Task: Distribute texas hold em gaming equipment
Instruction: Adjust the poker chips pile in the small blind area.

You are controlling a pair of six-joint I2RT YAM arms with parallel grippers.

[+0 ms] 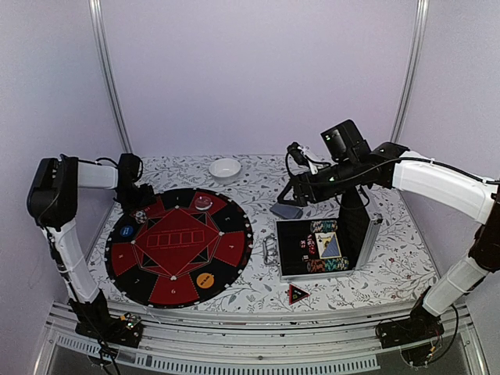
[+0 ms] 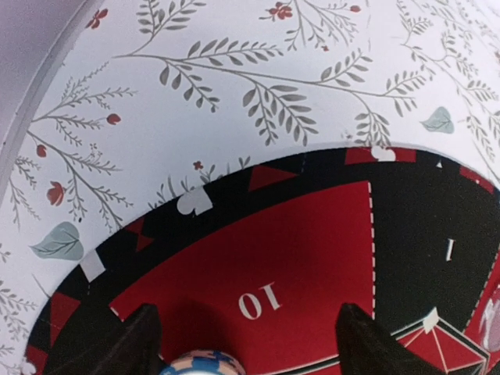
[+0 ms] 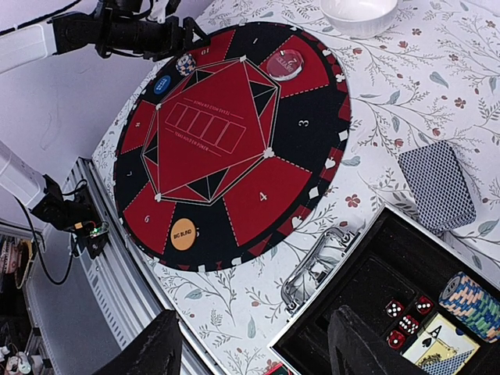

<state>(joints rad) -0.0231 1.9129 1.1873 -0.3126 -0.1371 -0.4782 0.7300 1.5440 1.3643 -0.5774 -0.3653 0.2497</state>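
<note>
A round red-and-black poker mat (image 1: 178, 246) lies on the left half of the table. My left gripper (image 1: 137, 205) hangs over its far-left rim, jaws open. A short stack of blue-and-white poker chips (image 2: 201, 364) stands on the red "10" field between the fingers, touching neither. On the mat lie a blue button disc (image 1: 126, 232), an orange "BIG BLIND" disc (image 3: 183, 233) and a clear reddish disc (image 3: 284, 64). My right gripper (image 3: 254, 344) is open and empty, high over the case's left edge. The card deck (image 3: 436, 186) lies face down on the cloth. A red triangular marker (image 1: 298, 294) sits near the front.
An open black case (image 1: 324, 246) with a metal handle (image 3: 316, 266) holds red dice (image 3: 406, 316), striped chips (image 3: 471, 303) and cards. A white bowl (image 1: 225, 168) stands at the back. The table's metal front rail (image 1: 258, 344) runs along the near edge.
</note>
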